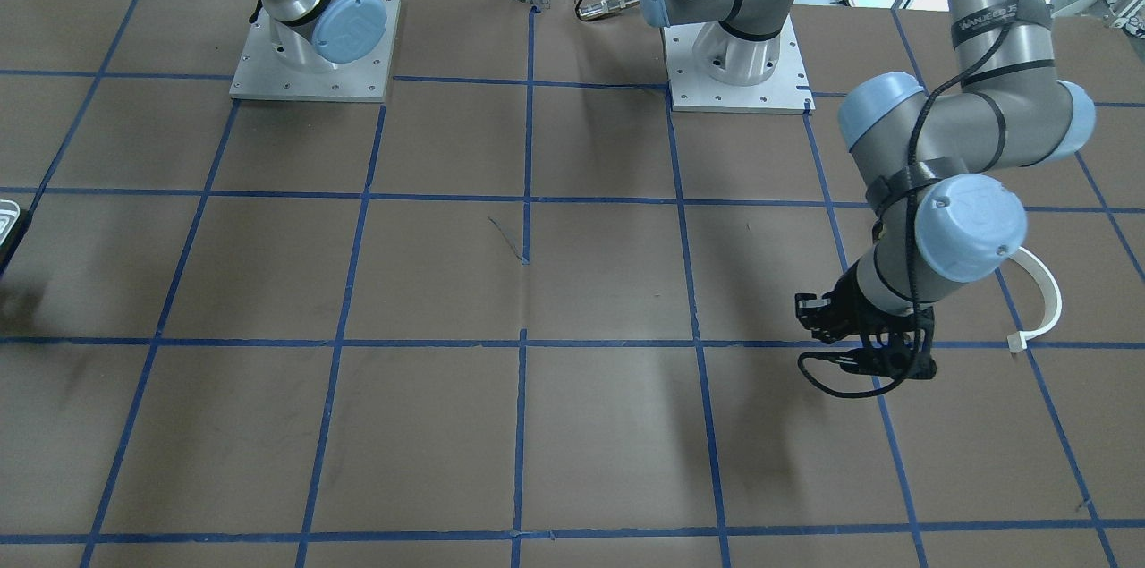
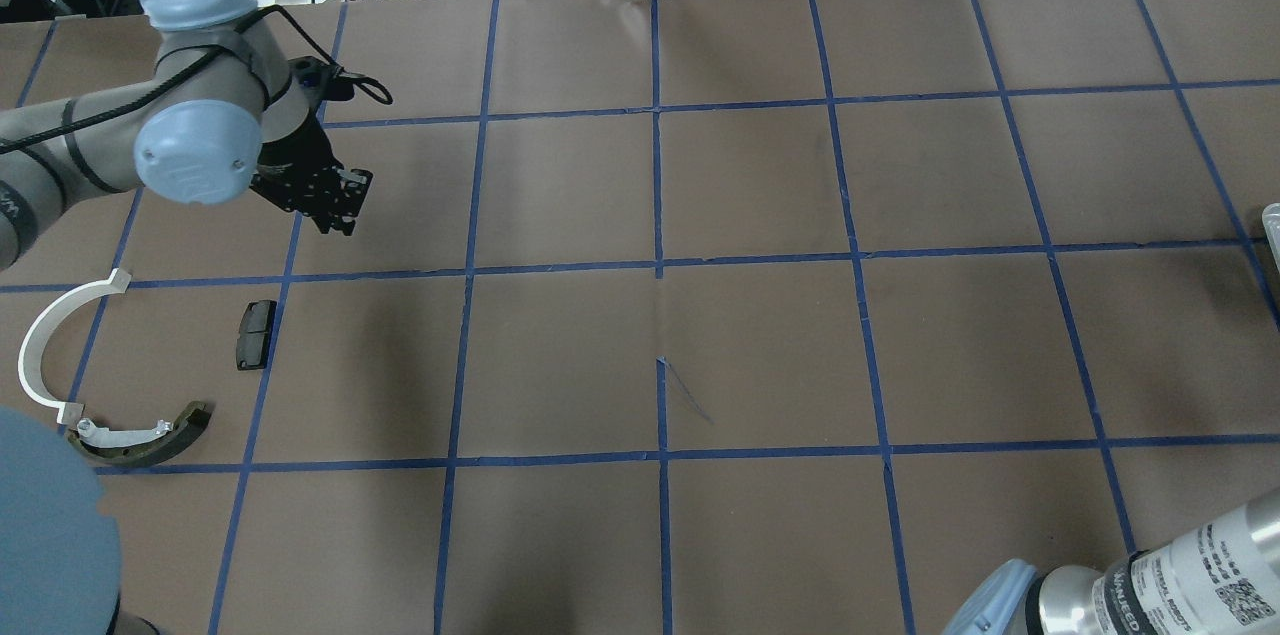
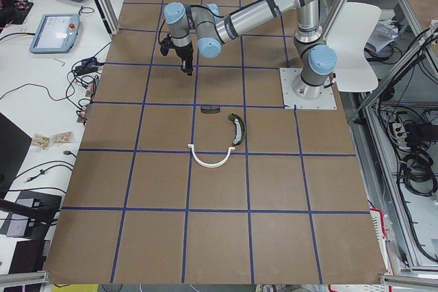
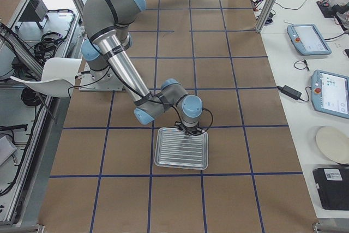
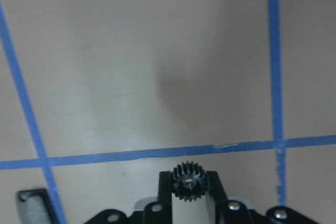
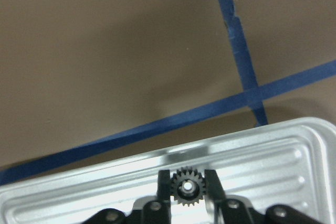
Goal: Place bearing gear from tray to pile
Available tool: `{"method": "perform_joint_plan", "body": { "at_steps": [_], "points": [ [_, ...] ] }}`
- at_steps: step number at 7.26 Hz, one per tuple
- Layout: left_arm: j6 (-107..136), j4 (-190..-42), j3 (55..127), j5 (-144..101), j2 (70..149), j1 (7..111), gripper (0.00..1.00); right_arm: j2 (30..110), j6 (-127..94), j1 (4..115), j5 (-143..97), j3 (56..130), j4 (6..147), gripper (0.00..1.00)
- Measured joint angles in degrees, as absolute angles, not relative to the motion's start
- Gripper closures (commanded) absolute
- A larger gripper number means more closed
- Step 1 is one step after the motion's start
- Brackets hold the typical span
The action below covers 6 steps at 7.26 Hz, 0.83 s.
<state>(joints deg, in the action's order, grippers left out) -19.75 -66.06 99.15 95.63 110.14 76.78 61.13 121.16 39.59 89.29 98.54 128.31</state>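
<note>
One bearing gear (image 5: 189, 181) is clamped in the left fingers (image 5: 165, 190) above the counter (image 5: 157, 51) and should be lowered gently beside the black pad (image 5: 35, 209) of the pile (image 2: 140, 437) before release, while the right fingers (image 6: 164, 184) clamp a second gear (image 6: 186, 186) over the tray (image 6: 273, 150).

The tray (image 4: 181, 148) lies at the table's right end; the pile (image 2: 110, 385) (three loose parts) lies at its left end.
</note>
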Motion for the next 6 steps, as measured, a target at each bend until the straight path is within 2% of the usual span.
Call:
{"method": "perform_joint_plan", "body": {
  "at_steps": [3, 6],
  "points": [
    [-33.34, -65.58, 99.86, 97.48, 110.00, 65.59, 1.00, 68.03, 98.91, 45.93, 89.31, 99.36, 123.34, 1.00],
    [-40.52, -62.05, 104.18, 97.56, 110.82, 57.48, 1.00, 71.68, 65.78, 66.55, 89.40, 101.25, 121.94, 1.00]
  ]
}}
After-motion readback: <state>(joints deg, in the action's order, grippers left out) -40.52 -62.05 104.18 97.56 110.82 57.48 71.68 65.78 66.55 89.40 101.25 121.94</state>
